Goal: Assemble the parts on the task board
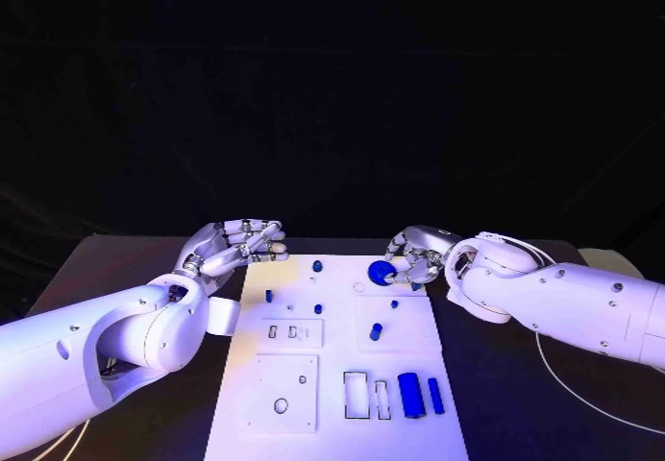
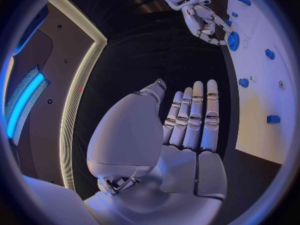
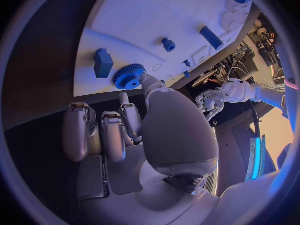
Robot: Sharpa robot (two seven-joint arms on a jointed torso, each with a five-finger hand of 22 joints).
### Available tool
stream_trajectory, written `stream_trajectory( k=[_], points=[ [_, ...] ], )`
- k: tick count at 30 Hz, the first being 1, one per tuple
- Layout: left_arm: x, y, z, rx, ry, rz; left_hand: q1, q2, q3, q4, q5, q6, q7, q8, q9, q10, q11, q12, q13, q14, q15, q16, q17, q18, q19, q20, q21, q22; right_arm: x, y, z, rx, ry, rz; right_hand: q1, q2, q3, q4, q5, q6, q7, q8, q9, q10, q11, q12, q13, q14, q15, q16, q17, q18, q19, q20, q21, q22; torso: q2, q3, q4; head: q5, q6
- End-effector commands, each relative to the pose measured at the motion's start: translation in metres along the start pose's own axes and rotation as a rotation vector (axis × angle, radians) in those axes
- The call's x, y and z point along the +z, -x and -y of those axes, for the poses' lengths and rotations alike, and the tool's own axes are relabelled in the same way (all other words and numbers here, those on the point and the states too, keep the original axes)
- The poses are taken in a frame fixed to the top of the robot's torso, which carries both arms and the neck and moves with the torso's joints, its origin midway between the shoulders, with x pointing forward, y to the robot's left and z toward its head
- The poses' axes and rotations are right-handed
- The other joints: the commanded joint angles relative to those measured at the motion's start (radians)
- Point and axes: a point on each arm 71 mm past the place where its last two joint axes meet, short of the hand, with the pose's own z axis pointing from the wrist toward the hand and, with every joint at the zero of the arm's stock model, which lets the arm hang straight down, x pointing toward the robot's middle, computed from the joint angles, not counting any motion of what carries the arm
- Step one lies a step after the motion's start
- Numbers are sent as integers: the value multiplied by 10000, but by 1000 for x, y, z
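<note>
The white task board (image 1: 332,423) lies lengthwise in the middle of the black table. At its far right corner my right hand (image 1: 420,252) pinches a blue gear (image 1: 380,272) just over the board; the thumb tip meets the gear (image 3: 128,77) in the right wrist view. The left wrist view has the right hand's fingertips at the edge of the same gear (image 2: 233,41). My left hand (image 1: 235,245) hovers at the board's far left corner, holding nothing. Its fingers (image 2: 194,115) lie straight and side by side.
Small blue pegs (image 1: 317,266) (image 1: 376,331) stand on the board's far half. Two blue bars (image 1: 410,389) (image 1: 435,395) lie near the right front beside open slots (image 1: 357,394). A white cable (image 1: 554,370) trails across the table on the right.
</note>
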Motion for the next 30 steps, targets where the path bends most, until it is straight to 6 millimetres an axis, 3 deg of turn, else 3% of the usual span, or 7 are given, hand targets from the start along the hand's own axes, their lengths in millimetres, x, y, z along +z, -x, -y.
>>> stream_trajectory(
  k=[1, 9, 15, 28, 30],
  points=[
    [1, -3, 1, -132, -58, -198, -65, -26, 56, 28, 10, -87, 87, -35, 10, 4, 50, -44, 2, -5, 63, -41, 11, 143, 62, 23, -24, -15, 2, -1, 1, -27, -213, -13, 107, -18, 0, 49, 64, -87, 2, 51, 9, 74, 17, 67, 153, 843, 67, 43, 1472, -114, 72, -5, 25, 155, -5, 2, -2, 9, -10],
    [1, -3, 1, -139, -48, -213, -65, -26, 56, 28, 10, -87, 87, -35, 10, 4, 50, -44, 2, -5, 63, -41, 11, 143, 62, 23, -24, -15, 9, -7, -3, -288, -149, -146, 149, 17, 21, 72, 70, -93, 8, 83, 13, 198, 23, 269, 357, 859, 74, 71, 1551, -128, 106, 2, 73, 224, 1, 8, 7, 17, -64],
    [1, -2, 1, -137, -36, -209, -65, -26, 56, 28, 10, -87, 87, -35, 10, 4, 50, -44, 2, -5, 63, -41, 11, 143, 62, 23, -24, -15, 10, -11, -3, -464, -153, -276, 174, 35, 34, 92, 69, -74, 8, 125, 21, 276, 26, 402, 488, 865, 79, 85, 1587, -138, 129, 7, 108, 274, -1, 5, -21, 36, -81],
    [1, -2, 1, -132, -19, -200, -60, -25, 80, 19, 10, -83, 82, -37, 17, 27, 46, -84, 6, -12, 62, -56, 44, 144, 67, 25, -37, -32, 10, -14, -6, -729, -30, -375, 457, 243, 400, 56, 120, 368, -68, 399, 41, 679, -38, 1011, 1107, 885, 35, 133, 1710, -174, 216, -20, 245, 487, 2, 2, -3, 43, -109],
    [1, -2, 1, -133, -18, -201, -60, -25, 80, 19, 10, -83, 82, -37, 17, 27, 46, -84, 6, -12, 62, -56, 44, 144, 67, 25, -37, -32, 10, -15, -8, -902, 43, -306, 665, 327, 740, -50, -249, 685, -152, 482, 42, 799, -109, 1170, 1274, 891, -18, 146, 1748, -188, 253, -61, 300, 572, 0, 2, -1, 43, -114]
  ],
)
